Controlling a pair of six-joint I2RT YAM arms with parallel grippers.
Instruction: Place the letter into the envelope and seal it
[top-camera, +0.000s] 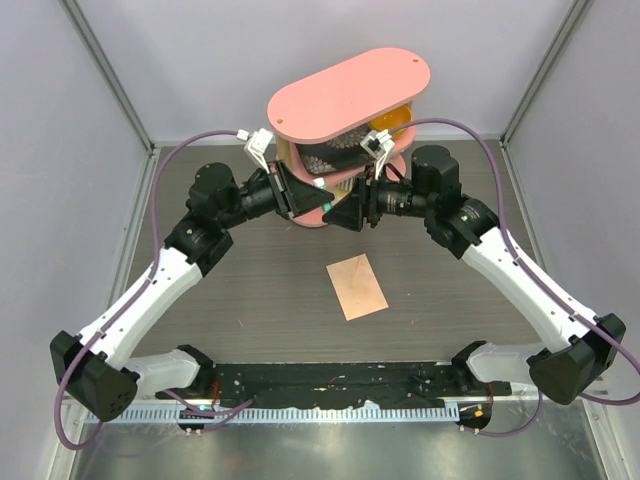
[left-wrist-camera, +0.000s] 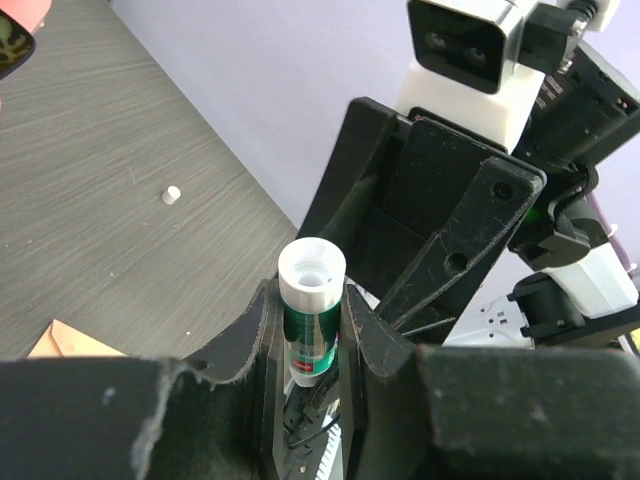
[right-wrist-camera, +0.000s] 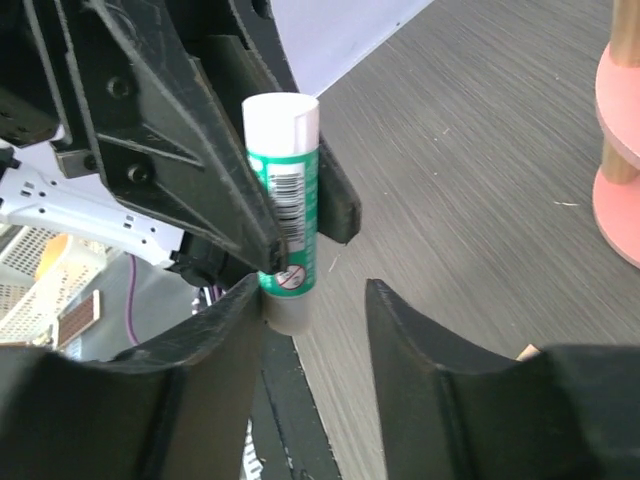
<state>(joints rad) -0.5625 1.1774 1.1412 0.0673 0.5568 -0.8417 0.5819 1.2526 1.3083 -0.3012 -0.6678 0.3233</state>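
- the glue stick (right-wrist-camera: 285, 200) carries a green label with a black barcode and a small red-ringed prohibition mark near its lower end. the print is too small to read.
- count: one glue stick, one envelope, one small white cylinder, one pink rack with three oval tiers, two arms.
- the left pincer (left-wrist-camera: 312, 330) is clenched on the glue stick, its two black fingers pressing the green label from either side. in the left wrist view the stick's white, recessed end sticks out beyond the fingertips.
- the right pincer (right-wrist-camera: 315, 290) is released, its jaws spread wider than the stick. the stick's pale lower end sits just beside one finger, and contact cannot be told.
- in the right wrist view the stick's long axis runs up the frame, white end on top.
- the envelope (top-camera: 357, 287), peach-tan, lies flat on the dark wood-grain bench (top-camera: 250, 300), in the middle, nearer the bases than the two pincers and apart from both.
- its long axis runs roughly near to far, the near end skewed toward the right arm.
- the letter cannot be made out in any view, so i cannot tell whether it is inside.
- the small white cylinder (left-wrist-camera: 172, 194) lies alone on the bench.
- the pink rack (top-camera: 350, 85) stands at the far edge, behind the pincers.
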